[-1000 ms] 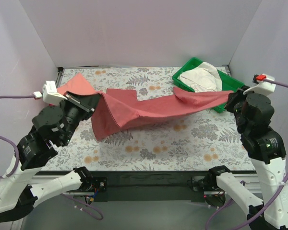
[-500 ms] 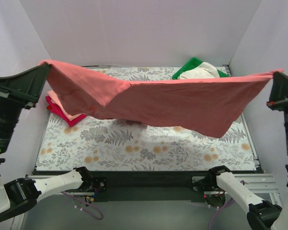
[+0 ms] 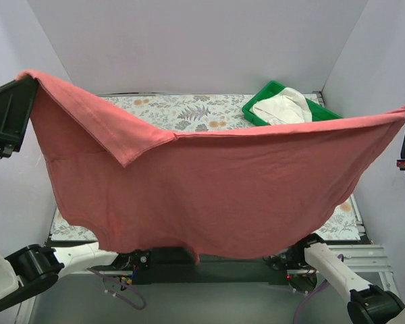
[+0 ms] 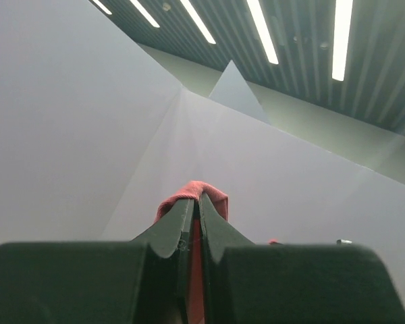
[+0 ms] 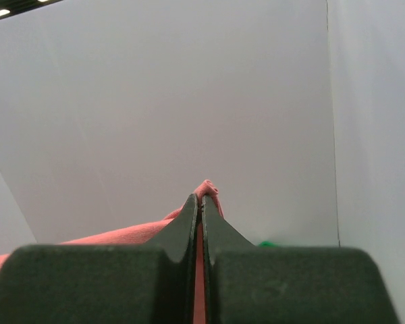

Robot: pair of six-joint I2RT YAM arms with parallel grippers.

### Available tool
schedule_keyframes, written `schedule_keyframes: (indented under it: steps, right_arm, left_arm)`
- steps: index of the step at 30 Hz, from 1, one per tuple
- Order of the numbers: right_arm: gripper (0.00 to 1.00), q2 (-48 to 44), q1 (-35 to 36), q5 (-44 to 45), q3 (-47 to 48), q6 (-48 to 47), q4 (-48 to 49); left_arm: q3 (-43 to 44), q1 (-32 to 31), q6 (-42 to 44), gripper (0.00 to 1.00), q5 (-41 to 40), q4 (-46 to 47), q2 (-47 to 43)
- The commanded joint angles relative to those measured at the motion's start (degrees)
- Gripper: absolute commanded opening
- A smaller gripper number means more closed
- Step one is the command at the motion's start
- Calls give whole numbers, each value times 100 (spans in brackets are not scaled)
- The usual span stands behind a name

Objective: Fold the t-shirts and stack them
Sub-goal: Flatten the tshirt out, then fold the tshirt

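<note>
The brick-red t-shirt (image 3: 216,189) hung in the air as a wide sheet, stretched between both arms on the near side of the green tray (image 3: 264,92). Its long axis ran left to right, roughly along the tray's near rim. In the top view the taut upper edge sagged slightly in the middle and passed just in front of the tray.

The left gripper (image 4: 196,202) was clamped on a bunched corner far to the tray's left, with a small red fold poking out above its closed tips. The right gripper (image 5: 200,198) was pinched on the opposite corner, out past the tray's right side, and cloth trailed away to its left. Each arm held one end, so neither was nearer.

The cloth looked soft and unevenly spread. A triangular flap doubled over the front left of the tray. The lower hem hung in a ragged curve with a low point near the middle, and it covered most of the flowered table (image 3: 189,108) and part of the arm bases. Only the strip of table level with the tray and small patches at the near corners showed.

A cream-white t-shirt (image 3: 280,108) lay crumpled inside the tray.

Laying the shirt flat would likely depend on that left-right axis. Both grippers would have to lower together towards the table left of the tray, letting the hem land first. The doubled flap could end up trapped underneath.
</note>
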Motion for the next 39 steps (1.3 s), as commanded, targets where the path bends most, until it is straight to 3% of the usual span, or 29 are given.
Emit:
schedule_keyframes:
  steps: [1,6,8,12,13,14,15,17,20,21,25,29,33,39]
  right_arm:
    - [1,456,-1,244,80,-203,254]
    - [1,879,8,735,-901,-238,464]
    - [1,1037,8,1025,-1421,-221,728]
    - [1,1335,-1,1369,-2783,-54,1378]
    - [1,1406,-1,1361,-3369,-10,1509]
    - [1,1537,-18,1361,-3627,69,1615]
    - [1,1625,-45,1308,-3925,174,1921]
    - [1,1932,-141,1168,-4653,324,2212]
    - [1,2563,-448,511,-5244,535,2802]
    - [1,2775,-588,360,-5290,535,3003]
    - [1,4379,-783,-176,-4915,387,3154]
    - [1,5026,-845,-239,-4457,368,3154]
    - [1,5431,-897,-169,-4184,351,3172]
    - [1,5529,-915,-230,-4166,351,3181]
  left_arm:
    - [-73,45,563,0,-991,356,406]
    - [-1160,37,1363,0,-2891,1249,899]
    - [-2257,37,1907,0,-4024,1848,934]
    - [-4556,150,2972,0,-5046,4543,812]
    - [-4799,377,2911,0,-5048,4558,925]
    - [-4914,597,2084,0,-4996,4262,1039]
    - [-4898,1243,1467,0,-4377,2980,1179]
    - [-4967,1880,427,0,-3322,2196,1687]
    - [-5705,2119,616,0,-2975,3254,2373]
    - [-5854,2285,652,0,-2434,3710,2559]
    - [-5279,2934,187,0,-1456,3504,4032]
    - [-4908,3296,29,0,-918,3529,5018]
    - [-4582,3490,-138,0,-601,3486,5530]
    - [-4827,3526,-253,0,-416,3653,5461]
